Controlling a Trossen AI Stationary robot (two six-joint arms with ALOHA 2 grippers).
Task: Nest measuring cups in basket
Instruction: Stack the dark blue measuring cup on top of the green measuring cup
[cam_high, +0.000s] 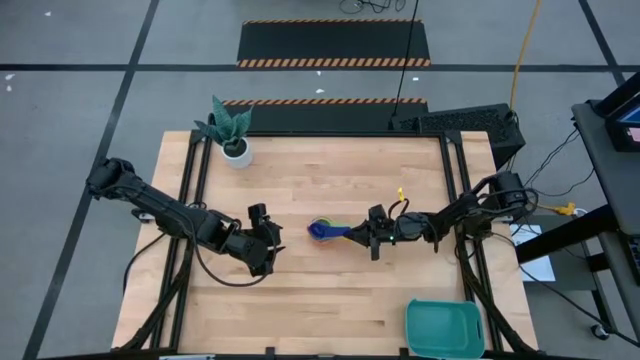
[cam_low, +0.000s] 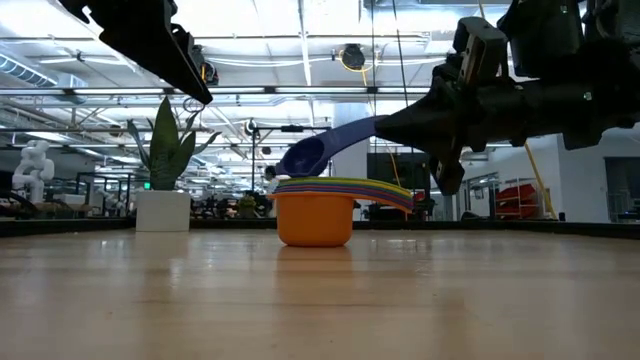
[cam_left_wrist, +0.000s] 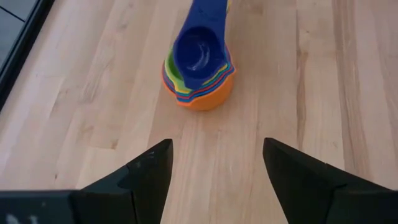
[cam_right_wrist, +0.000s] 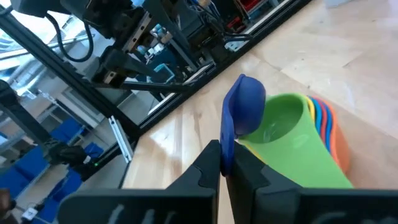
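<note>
With the right claw (cam_low: 425, 125) pinched shut on the dark blue cup's (cam_low: 318, 150) handle, tilted just over the nested stack (cam_low: 320, 205) mid-tabletop, a skewed release could have tipped it off; the left claw (cam_left_wrist: 214, 171) hung open nearby.

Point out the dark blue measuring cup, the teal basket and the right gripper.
dark blue measuring cup (cam_left_wrist: 198, 50): left wrist view, inside of its bowl.
basket (cam_high: 443, 309): high view, far rim.
right gripper (cam_right_wrist: 225, 163): right wrist view, between the fingertips, shut on the dark blue cup's handle.
</note>
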